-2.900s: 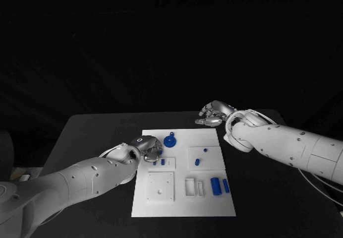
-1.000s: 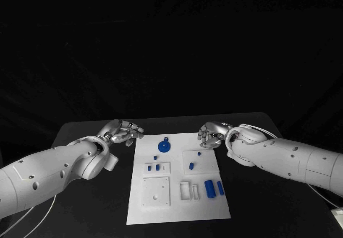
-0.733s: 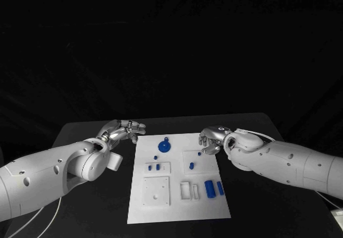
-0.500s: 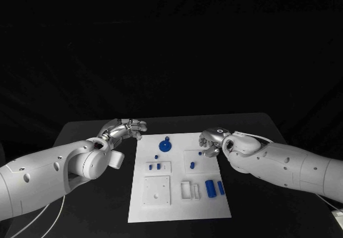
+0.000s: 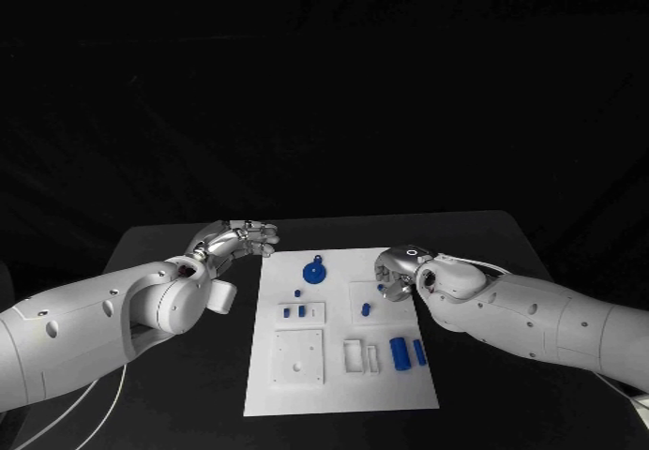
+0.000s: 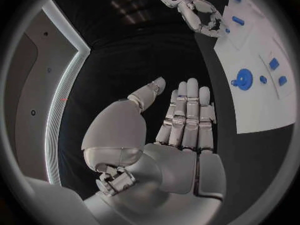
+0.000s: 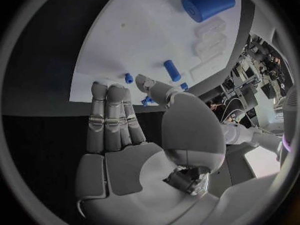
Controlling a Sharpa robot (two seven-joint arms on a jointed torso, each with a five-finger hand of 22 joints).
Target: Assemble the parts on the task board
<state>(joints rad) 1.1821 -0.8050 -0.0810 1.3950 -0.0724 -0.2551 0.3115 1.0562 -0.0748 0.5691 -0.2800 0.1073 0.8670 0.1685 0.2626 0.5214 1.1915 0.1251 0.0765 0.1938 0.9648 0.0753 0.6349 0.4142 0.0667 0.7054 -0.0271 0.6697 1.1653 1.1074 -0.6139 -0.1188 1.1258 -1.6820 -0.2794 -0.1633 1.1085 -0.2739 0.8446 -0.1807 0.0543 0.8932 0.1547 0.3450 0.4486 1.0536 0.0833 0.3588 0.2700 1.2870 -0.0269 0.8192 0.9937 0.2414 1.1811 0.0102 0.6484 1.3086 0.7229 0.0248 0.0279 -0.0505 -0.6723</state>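
Head camera looks down; wrist cameras sit behind palms, apparently sharing the task board (image 5: 345, 328).

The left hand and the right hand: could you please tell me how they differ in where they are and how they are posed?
The left hand is over the bare black table, beyond the far left corner of the task board; the right hand is at the board's right edge, beside the blue parts. In the head view the left hand's fingers look more curled than in its wrist view. Both hold nothing.
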